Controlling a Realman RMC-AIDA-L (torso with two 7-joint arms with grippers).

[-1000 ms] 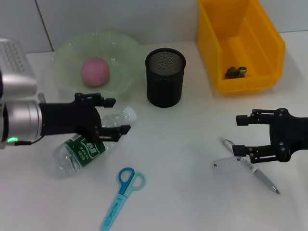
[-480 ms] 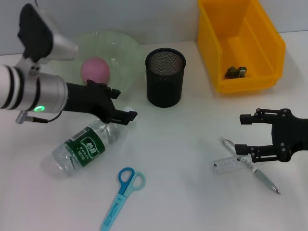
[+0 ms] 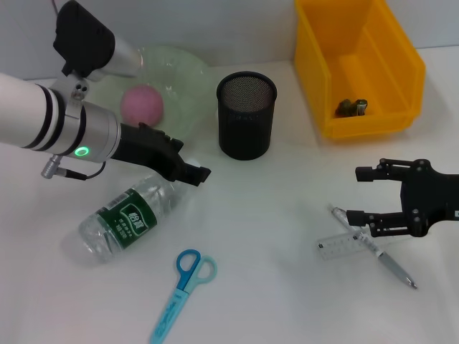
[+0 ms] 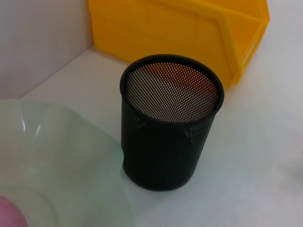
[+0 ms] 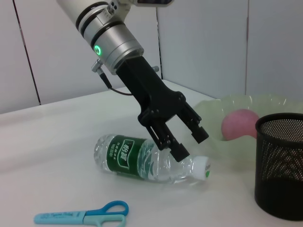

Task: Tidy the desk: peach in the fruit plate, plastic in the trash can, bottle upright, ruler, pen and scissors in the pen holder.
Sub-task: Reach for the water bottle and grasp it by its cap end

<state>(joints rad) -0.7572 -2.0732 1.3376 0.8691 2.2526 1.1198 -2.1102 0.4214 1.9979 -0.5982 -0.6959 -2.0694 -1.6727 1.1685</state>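
Observation:
The clear bottle (image 3: 128, 218) with a green label lies on its side at the front left. My left gripper (image 3: 188, 163) is open, its fingers hovering above the bottle's neck end (image 5: 187, 142); the white cap (image 5: 202, 168) pokes out beyond them. The pink peach (image 3: 142, 106) rests in the pale green fruit plate (image 3: 179, 72). The blue scissors (image 3: 183, 285) lie near the front edge. At the right my right gripper (image 3: 362, 193) is open just beside the clear ruler (image 3: 343, 246) and the pen (image 3: 384, 258). The black mesh pen holder (image 3: 246, 115) stands at centre.
The yellow trash can (image 3: 401, 64) sits at the back right with a small dark crumpled piece of plastic (image 3: 353, 107) inside. The left wrist view shows the pen holder (image 4: 170, 123), the plate's rim (image 4: 57, 161) and the bin (image 4: 180, 28) close together.
My left arm has swung and turned, bringing its fingers rightward over the bottle's neck, so the cap is now covered in the head view. The right gripper has barely moved.

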